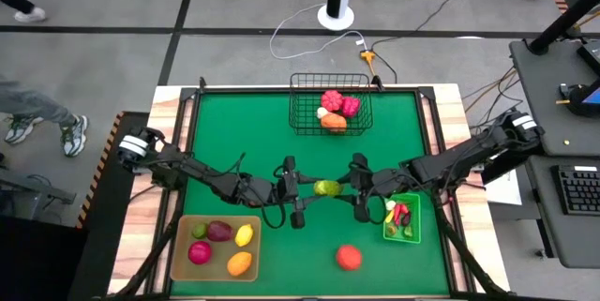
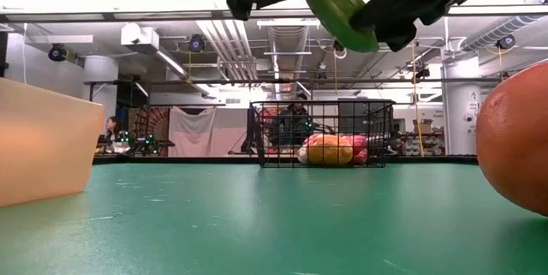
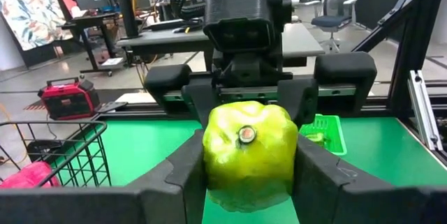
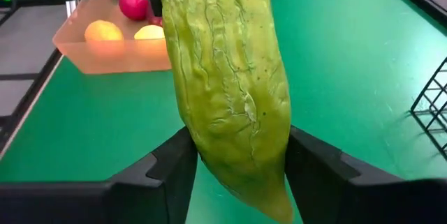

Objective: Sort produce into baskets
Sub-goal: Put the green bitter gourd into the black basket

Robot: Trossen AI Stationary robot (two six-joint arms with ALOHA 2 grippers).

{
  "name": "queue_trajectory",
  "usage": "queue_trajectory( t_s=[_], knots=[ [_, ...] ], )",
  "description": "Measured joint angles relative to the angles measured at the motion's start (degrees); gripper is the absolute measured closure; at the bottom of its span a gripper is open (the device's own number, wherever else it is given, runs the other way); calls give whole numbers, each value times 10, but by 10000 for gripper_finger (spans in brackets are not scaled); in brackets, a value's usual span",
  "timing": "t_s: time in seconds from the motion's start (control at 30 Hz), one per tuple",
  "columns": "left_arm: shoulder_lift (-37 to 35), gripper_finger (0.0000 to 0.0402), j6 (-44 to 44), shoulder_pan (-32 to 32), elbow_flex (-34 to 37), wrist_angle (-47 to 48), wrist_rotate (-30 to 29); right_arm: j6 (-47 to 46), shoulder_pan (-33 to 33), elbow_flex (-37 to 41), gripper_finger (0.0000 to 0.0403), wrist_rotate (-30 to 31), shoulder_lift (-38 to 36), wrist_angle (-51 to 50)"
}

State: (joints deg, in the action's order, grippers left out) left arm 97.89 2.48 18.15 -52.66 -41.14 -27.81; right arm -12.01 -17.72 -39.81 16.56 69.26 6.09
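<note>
A long green wrinkled vegetable (image 1: 326, 188) hangs above the middle of the table between my two grippers. It also shows in the low view (image 2: 338, 1). My left gripper (image 1: 302, 190) is shut on its blunt stem end and my right gripper (image 1: 358, 191) on its pointed end. The black wire basket (image 1: 330, 104) at the far edge holds pink, red and orange pieces. The tan tray (image 1: 180, 262) at the near left holds several pieces. The green bin (image 1: 414, 221) at the near right holds small red and green pieces. My left gripper pinches the vegetable's blunt stem end (image 3: 209, 161) between its two fingers, one on each side. The fingers come level from the table's left and lie along the vegetable. That end is lifted clear of the table. My right gripper pinches the vegetable near its pointed end (image 4: 209, 161) between its two fingers, one on each side. The fingers come slanting down from the table's right and lie along the vegetable. The tip (image 4: 279, 210) sticks back past the fingers, clear of the table.
A round red-orange piece (image 1: 349, 257) lies loose on the green mat near the front edge, close to the low camera (image 2: 514, 138). The tray wall (image 2: 43, 138) stands at the low view's left.
</note>
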Motion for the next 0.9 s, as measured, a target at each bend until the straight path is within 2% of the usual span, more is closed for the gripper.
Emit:
queue_trajectory(
  t_s=[0.3, 0.5, 0.67, 0.9],
  knots=[
    [-4, 261, 5, -4, -1, 7, -5, -38, 2, 0, 139, 1, -45, -42],
    [-28, 263, 5, -28, -19, 76, -26, -65, 9, -23, 99, 29, -81, -116],
    [-43, 263, 13, -63, -56, 189, -32, -78, 9, -51, 88, 59, -83, -181],
    [-44, 263, 54, -143, -126, 359, -33, -85, 9, -98, 100, 92, -83, -257]
  ],
)
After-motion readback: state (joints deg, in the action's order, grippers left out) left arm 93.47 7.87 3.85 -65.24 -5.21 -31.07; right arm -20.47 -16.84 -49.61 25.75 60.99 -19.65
